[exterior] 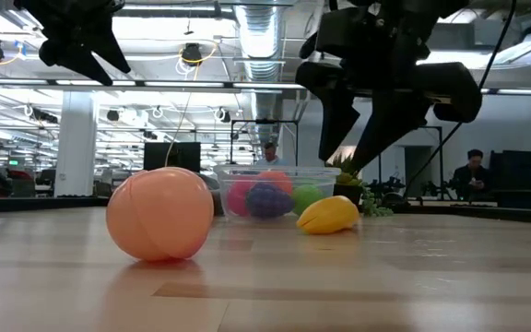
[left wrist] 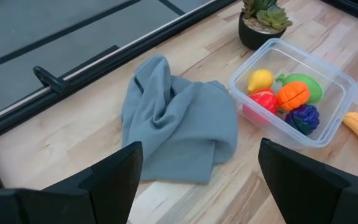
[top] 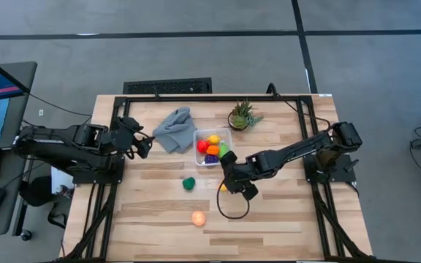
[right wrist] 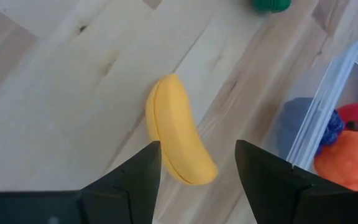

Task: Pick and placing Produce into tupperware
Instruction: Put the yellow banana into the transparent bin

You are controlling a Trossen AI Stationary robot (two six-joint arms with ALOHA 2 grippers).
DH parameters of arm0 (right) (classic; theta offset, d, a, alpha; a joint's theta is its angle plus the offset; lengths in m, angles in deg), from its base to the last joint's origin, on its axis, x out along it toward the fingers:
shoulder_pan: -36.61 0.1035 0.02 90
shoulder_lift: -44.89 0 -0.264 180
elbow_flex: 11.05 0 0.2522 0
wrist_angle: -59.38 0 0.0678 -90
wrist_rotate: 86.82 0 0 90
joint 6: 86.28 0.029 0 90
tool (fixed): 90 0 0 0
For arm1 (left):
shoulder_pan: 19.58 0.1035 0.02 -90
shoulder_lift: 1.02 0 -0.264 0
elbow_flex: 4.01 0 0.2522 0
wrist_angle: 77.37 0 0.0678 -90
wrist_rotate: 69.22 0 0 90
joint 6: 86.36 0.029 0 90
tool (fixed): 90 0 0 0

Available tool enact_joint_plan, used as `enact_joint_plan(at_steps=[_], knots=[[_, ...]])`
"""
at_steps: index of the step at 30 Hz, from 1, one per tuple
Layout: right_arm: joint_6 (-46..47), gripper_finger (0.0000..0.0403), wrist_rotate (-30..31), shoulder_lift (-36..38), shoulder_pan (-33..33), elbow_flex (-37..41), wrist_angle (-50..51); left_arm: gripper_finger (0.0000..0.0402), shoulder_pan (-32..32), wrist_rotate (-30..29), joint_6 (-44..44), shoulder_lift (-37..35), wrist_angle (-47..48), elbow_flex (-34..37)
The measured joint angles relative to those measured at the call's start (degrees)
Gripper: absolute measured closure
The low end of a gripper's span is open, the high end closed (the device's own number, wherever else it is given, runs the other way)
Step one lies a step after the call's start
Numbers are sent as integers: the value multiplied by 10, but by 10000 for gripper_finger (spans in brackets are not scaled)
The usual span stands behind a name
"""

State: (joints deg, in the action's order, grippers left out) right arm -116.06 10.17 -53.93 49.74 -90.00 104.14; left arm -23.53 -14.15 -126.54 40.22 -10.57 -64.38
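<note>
High view over my rig: the right pincer [top: 234, 187] hangs above the wooden desk [top: 283, 212], just in front of the clear tupperware [top: 198, 155], with the yellow banana [right wrist: 178, 132] lying on the boards beneath it. From the right wrist camera I see the banana flat on the desk, reaching in between the two dark fingers [right wrist: 132, 180] at its near end; the fingers stand parted wider than the fruit and do not touch it, so the pincer is open and holds nothing. The low view confirms it: the banana [exterior: 328, 216] rests on the desk while the right pincer [exterior: 356, 138] hangs above it, clear of the fruit.

Inside the tupperware [left wrist: 347, 93] I count a yellow piece [left wrist: 260, 79], a red one [left wrist: 263, 101], an orange one [left wrist: 291, 95], a light green one [left wrist: 308, 85] and a purple one [left wrist: 303, 117]. Two pieces lie loose on the desk: a dark green one [top: 188, 183] to the left of the right pincer, and a peach one [top: 198, 217] nearer the front edge, which fills the foreground of the low view.

My left pincer [top: 143, 145] waits at the left side of the desk, beside the crumpled grey cloth [top: 174, 129], its fingers [left wrist: 114, 177] spread wide and empty. A small potted plant [top: 241, 117] stands just behind the tupperware.
</note>
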Motion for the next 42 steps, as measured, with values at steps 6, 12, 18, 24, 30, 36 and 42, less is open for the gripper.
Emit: enact_joint_plan(at_steps=[6, 12, 18, 24, 30, 36, 42], knots=[[-23, 171, -23, 0, -12, 0, -6, 93, 0, -3, 2, 0, 0, 0], [-72, 171, -40, -10, -15, -1, -20, 93, 0, -3, 2, 0, 0, 0], [-120, 171, -39, -49, -8, -7, -27, 93, 0, -2, 1, 0, 0, 0], [-125, 172, -26, -74, -4, -19, -12, 93, -2, 0, -5, -2, 3, 0], [-124, 172, -24, -75, -4, -17, -7, 93, -2, -3, -8, -4, 5, 0], [-103, 172, -22, -75, -9, -28, -2, 93, -2, -11, -7, -5, 3, 0], [-89, 172, 6, -75, -15, -45, -1, 93, -2, -14, -7, -5, 3, 0]])
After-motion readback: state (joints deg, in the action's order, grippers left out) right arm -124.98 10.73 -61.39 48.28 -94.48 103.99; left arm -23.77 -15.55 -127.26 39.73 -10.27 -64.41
